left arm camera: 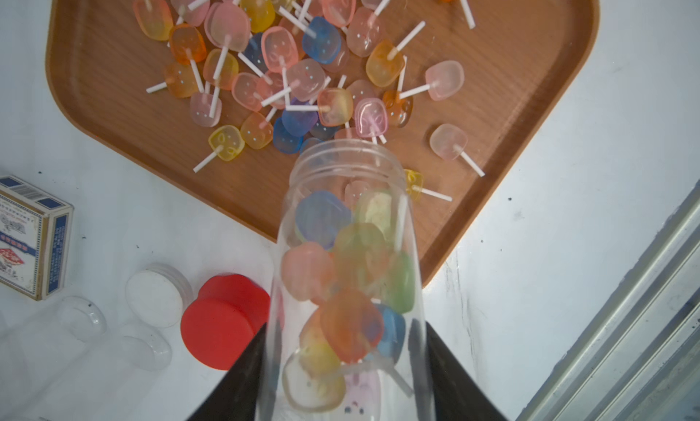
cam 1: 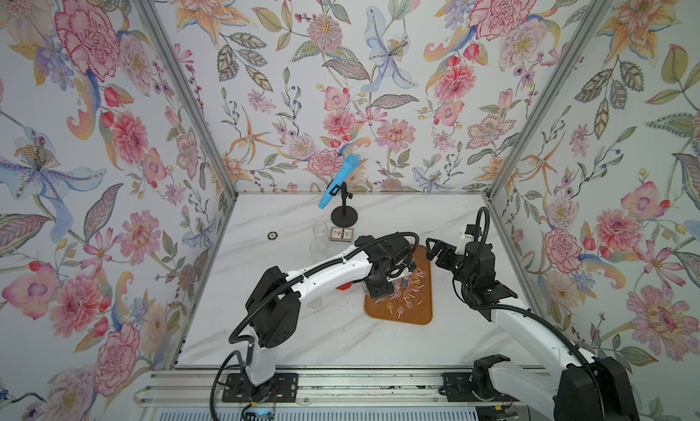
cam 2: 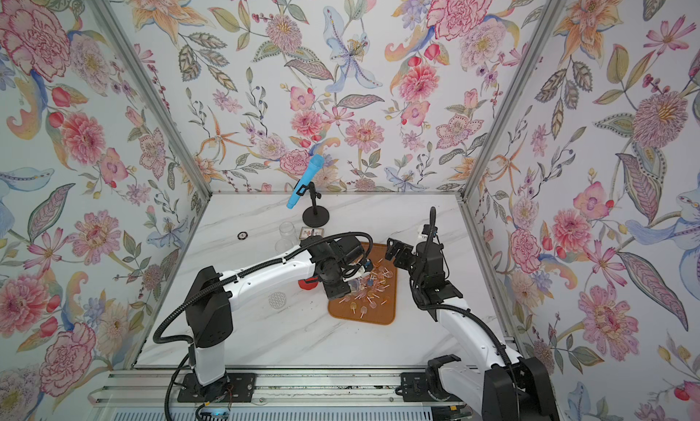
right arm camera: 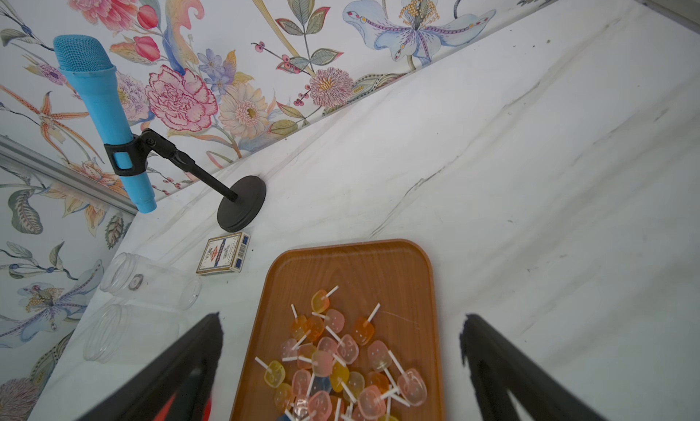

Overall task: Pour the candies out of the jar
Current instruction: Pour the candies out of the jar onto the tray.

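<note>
One hand (left arm camera: 344,343) (the left) tilts jar (left arm camera: 350,165) over tray (left arm camera: 530,78).

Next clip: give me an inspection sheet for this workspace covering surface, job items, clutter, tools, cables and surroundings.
Surface: white marbled table, a few dark specks.
Job's things: clear jar tilted, mouth over the brown tray; many candies on the tray, others inside the jar.
Clutter: red lid, white lid, card box, two empty jars standing upright, blue microphone on a stand, mesh disc, small dark ring.
Tools: left tool shut on the jar; right tool open, empty, above the tray.
Cables: black conduits along both arms; nothing seen snagged.
Surroundings: floral walls, metal frame posts.
</note>
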